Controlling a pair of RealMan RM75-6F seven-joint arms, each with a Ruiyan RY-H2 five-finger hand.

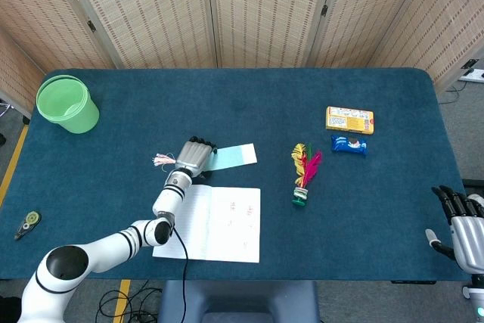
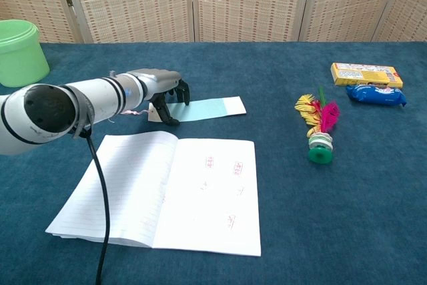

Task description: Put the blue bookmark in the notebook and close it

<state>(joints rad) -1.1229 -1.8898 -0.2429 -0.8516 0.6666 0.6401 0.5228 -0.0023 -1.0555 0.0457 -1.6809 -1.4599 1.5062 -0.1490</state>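
Observation:
The blue bookmark [image 1: 236, 156] [image 2: 212, 107] lies flat on the blue table, just beyond the open notebook [image 1: 223, 225] [image 2: 193, 195], with its tassel [image 1: 162, 159] trailing left. My left hand [image 1: 195, 156] [image 2: 162, 90] arches over the bookmark's left end. Its fingertips point down at the strip and the thumb stands on the near side, with a gap between them. The strip's left end shows left of the thumb. My right hand [image 1: 458, 225] hangs beyond the table's right front corner, fingers spread and empty.
A green bucket [image 1: 66, 104] [image 2: 20, 51] stands at the far left. A feathered shuttlecock [image 1: 304, 175] [image 2: 320, 131] lies right of the notebook. Farther right are a yellow box [image 1: 349, 119] [image 2: 365, 73] and a blue snack packet [image 1: 349, 144] [image 2: 375, 95].

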